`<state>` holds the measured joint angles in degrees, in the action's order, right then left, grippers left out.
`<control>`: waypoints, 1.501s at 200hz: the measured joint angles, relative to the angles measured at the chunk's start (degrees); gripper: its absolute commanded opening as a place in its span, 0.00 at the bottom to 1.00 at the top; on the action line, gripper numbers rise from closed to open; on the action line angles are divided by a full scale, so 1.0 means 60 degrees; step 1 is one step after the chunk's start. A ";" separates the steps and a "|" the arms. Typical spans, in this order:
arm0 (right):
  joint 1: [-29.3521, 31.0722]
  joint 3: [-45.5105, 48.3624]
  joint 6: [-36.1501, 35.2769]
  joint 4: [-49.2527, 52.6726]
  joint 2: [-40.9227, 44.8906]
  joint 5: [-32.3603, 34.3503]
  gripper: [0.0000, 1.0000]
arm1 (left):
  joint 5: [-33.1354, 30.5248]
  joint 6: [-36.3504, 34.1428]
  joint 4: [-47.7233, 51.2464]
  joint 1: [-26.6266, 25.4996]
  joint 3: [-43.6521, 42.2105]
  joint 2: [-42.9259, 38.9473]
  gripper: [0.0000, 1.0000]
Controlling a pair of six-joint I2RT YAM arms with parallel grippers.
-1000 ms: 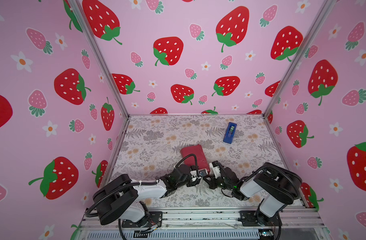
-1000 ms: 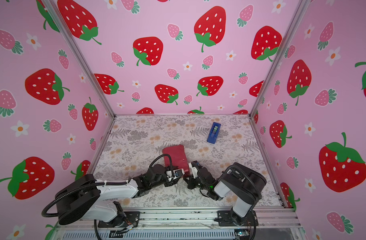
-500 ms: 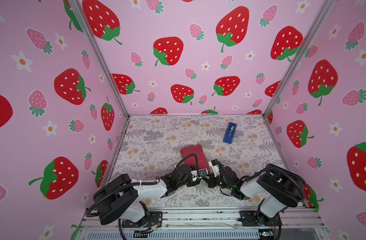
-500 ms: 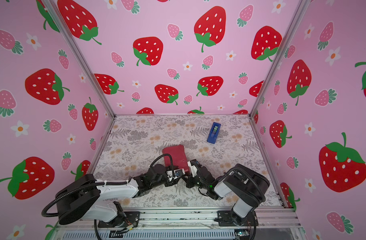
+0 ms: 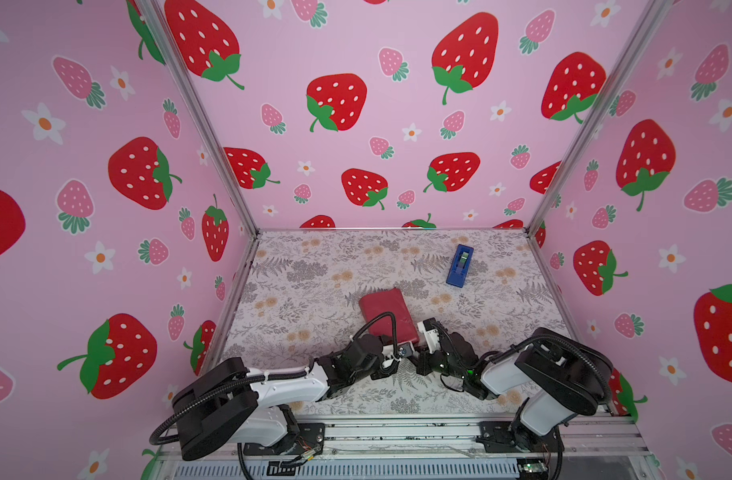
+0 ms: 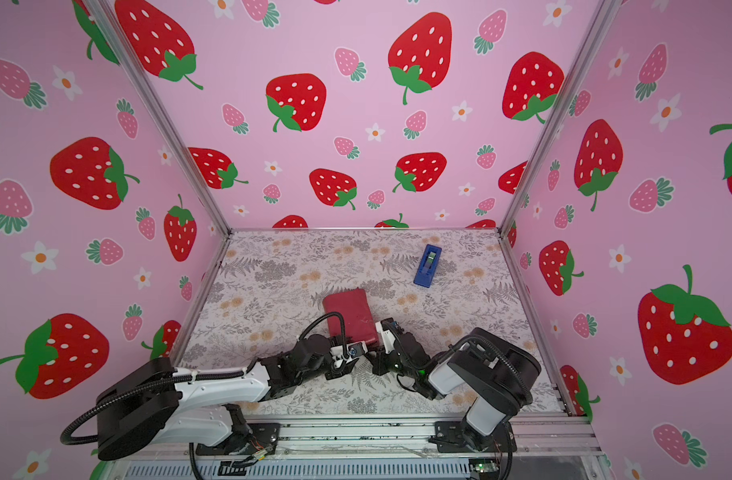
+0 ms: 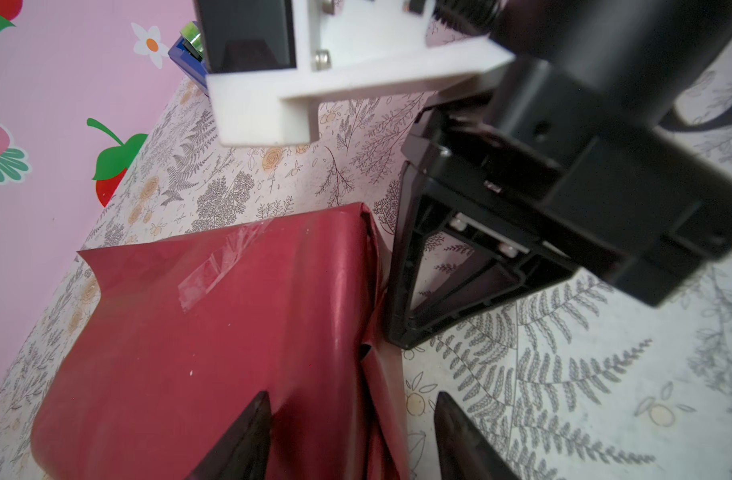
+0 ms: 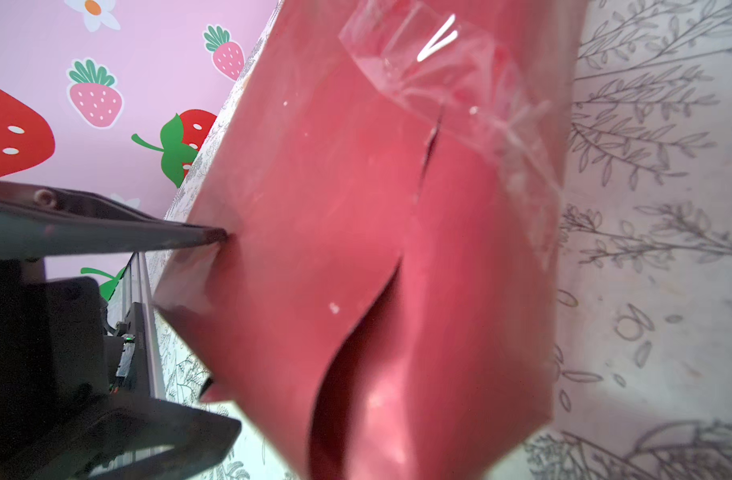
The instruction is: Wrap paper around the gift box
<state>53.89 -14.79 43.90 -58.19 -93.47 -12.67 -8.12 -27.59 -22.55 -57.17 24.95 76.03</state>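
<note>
The paper (image 5: 383,309) (image 6: 347,309) is folded round the gift box as a maroon parcel at mid-table, so the gift box itself is hidden. Clear tape (image 7: 214,270) (image 8: 439,70) crosses its seam. My left gripper (image 5: 397,353) (image 7: 351,428) is at the parcel's near end and open, one finger on the paper (image 7: 231,332), the other over the table, a loose fold between them. My right gripper (image 5: 420,353) (image 7: 401,332) is shut, its tip against the parcel's side fold. Red paper (image 8: 356,208) hides its jaws in the right wrist view.
A blue tape dispenser (image 5: 459,266) (image 6: 427,266) lies at the back right of the floral table cover (image 5: 314,291). Pink strawberry walls close in three sides. Both arms meet low at the table's front.
</note>
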 measured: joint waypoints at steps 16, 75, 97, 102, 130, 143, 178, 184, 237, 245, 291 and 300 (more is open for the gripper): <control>0.0000 -0.0007 0.0000 0.0004 0.0004 0.0000 0.00 | -0.0466 0.0102 -0.0306 -0.0222 0.0000 0.0244 0.61; 0.0000 -0.0007 0.0000 0.0055 0.0051 0.0000 0.00 | -0.1443 0.0251 -0.1362 -0.0503 0.0000 0.0947 0.55; 0.0000 -0.0007 -0.0004 0.0084 0.0131 0.0004 0.00 | -0.1552 0.0324 -0.1530 -0.0503 -0.0015 0.1005 0.52; 0.0000 -0.0007 0.0000 0.0087 0.0146 0.0007 0.00 | -0.1559 0.0331 -0.1570 -0.0503 -0.0022 0.1016 0.51; 0.0000 -0.0007 0.0000 0.0098 0.0146 0.0018 0.00 | -0.1639 0.0368 -0.1738 -0.0499 -0.0066 0.1035 0.44; 0.0000 -0.0007 0.0000 0.0106 0.0146 0.0029 0.00 | -0.1650 0.0390 -0.1843 -0.0499 -0.0109 0.1035 0.41; 0.0000 -0.0007 0.0000 0.0138 0.0171 0.0036 0.00 | -0.1647 0.0448 -0.1985 -0.0481 -0.0175 0.1031 0.48; 0.0000 -0.0011 0.0000 0.0146 0.0171 0.0040 0.00 | -0.1632 0.0510 -0.1978 -0.0481 -0.0182 0.1016 0.51; 0.0000 -0.0011 0.0000 0.0251 0.0273 0.0044 0.00 | -0.1570 0.1297 -0.2098 -0.0499 -0.1024 0.0189 0.66; 0.0000 -0.0011 -0.0004 0.0266 0.0273 0.0044 0.00 | -0.1585 0.1362 -0.2215 -0.0499 -0.1111 0.0153 0.67; 0.0000 -0.0011 0.0000 0.0295 0.0273 0.0044 0.00 | -0.1800 0.1570 -0.2809 -0.0517 -0.1169 0.0528 0.67; 0.0000 -0.0011 -0.0004 0.0299 0.0273 0.0044 0.00 | -0.1880 0.1570 -0.2980 -0.0521 -0.1162 0.0667 0.66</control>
<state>53.89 -14.85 43.88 -56.40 -91.83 -12.40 -19.40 -18.17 -40.42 -60.29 17.98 80.03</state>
